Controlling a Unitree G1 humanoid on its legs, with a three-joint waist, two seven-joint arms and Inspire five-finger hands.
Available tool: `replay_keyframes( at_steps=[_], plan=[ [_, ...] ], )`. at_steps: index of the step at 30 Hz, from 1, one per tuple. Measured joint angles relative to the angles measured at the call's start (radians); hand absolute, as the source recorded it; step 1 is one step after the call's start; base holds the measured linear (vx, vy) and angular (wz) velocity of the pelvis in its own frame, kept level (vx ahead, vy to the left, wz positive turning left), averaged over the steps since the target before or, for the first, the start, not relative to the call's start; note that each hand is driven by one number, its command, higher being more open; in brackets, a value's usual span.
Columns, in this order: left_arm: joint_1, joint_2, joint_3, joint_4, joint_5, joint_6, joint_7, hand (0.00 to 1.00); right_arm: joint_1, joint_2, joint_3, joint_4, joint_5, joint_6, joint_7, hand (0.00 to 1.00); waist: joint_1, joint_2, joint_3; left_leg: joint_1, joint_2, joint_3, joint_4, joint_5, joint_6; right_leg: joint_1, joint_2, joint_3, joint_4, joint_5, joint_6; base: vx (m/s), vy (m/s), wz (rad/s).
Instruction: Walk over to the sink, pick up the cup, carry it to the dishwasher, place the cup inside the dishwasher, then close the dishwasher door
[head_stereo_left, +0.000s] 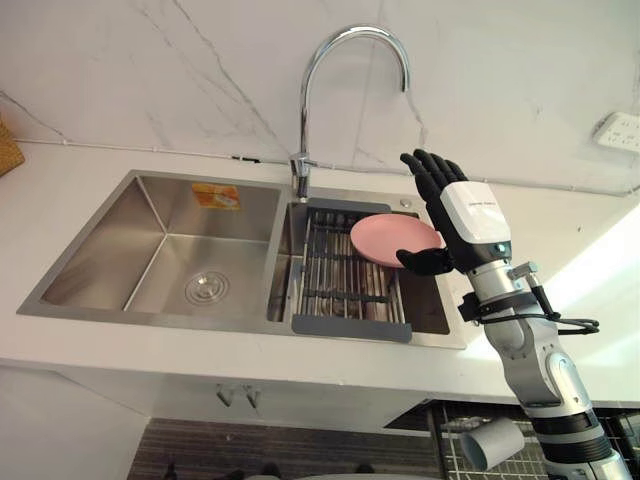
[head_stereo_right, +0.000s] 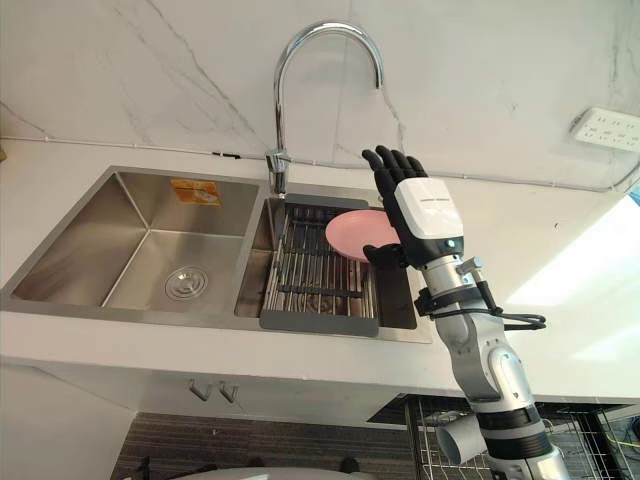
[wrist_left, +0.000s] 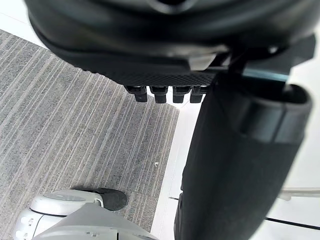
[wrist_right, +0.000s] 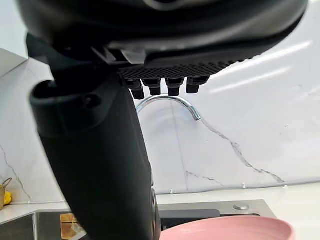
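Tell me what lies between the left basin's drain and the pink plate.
Past the drain, the sink's dividing wall, then the bars of the grey dish rack holding the plate; the left eye view shows it.

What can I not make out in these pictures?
- Whether the right hand touches the pink plate: the hand covers that edge, both eye views.
- Grey cup below the counter: partly behind the arm, eye views.
- Wire rack under it: cut off by bottom edge.

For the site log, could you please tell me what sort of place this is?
Most likely a kitchen: a stainless-steel double sink in a white countertop, a curved chrome tap, and a round pink plate on a grey drying rack.
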Motion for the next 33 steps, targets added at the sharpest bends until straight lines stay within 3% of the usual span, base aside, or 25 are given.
replay_keyframes(
  at_steps=[15, 33],
  plan=[
    [0.011, 0.013, -0.022, -0.005, 0.0, 0.001, -0.02, 1.0, 0.09, -0.023, -0.057, -0.005, -0.048, 0.002, 0.01, 1.0, -0.022, -0.001, -0.004, -0.005, -0.002, 0.01, 0.001, -0.006, 0.0, -0.009, 0.004, 0.012, 0.0, -0.001, 0.001, -0.02, -0.017, -0.02],
    [0.011, 0.019, -0.042, -0.002, 0.008, 0.004, -0.03, 1.0, 0.082, -0.051, 0.012, 0.217, -0.166, 0.012, -0.024, 1.0, -0.015, 0.012, -0.012, -0.023, -0.009, -0.022, 0.006, -0.005, 0.002, -0.014, 0.001, -0.017, 0.0, -0.009, 0.001, -0.01, -0.006, 0.04]
  ],
)
